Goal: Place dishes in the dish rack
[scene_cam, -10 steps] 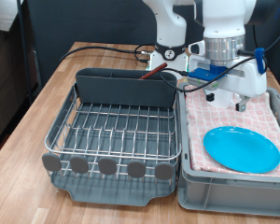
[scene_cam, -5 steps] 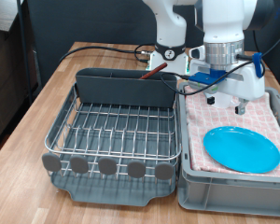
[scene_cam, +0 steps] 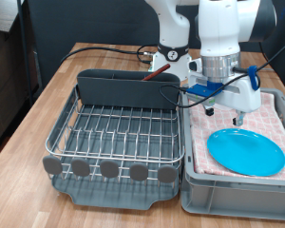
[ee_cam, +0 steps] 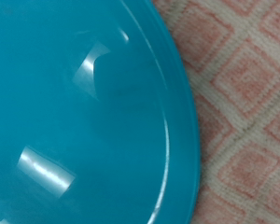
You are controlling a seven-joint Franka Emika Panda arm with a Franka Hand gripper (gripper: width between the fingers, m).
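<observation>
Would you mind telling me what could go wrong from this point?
1. The blue plate lies flat on the pink checkered cloth, so the pincer hovering above it may struggle to catch its rim.
2. The cloth could snag and lift along.
3. The grey bin's wall and the dish rack crowd any swing.

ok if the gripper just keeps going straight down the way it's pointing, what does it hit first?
Most likely the light-blue plate: it fills most of the wrist view, with pink checkered cloth beside its rim. In the exterior view the gripper hangs above the plate's far edge, so depth is uncertain.
</observation>
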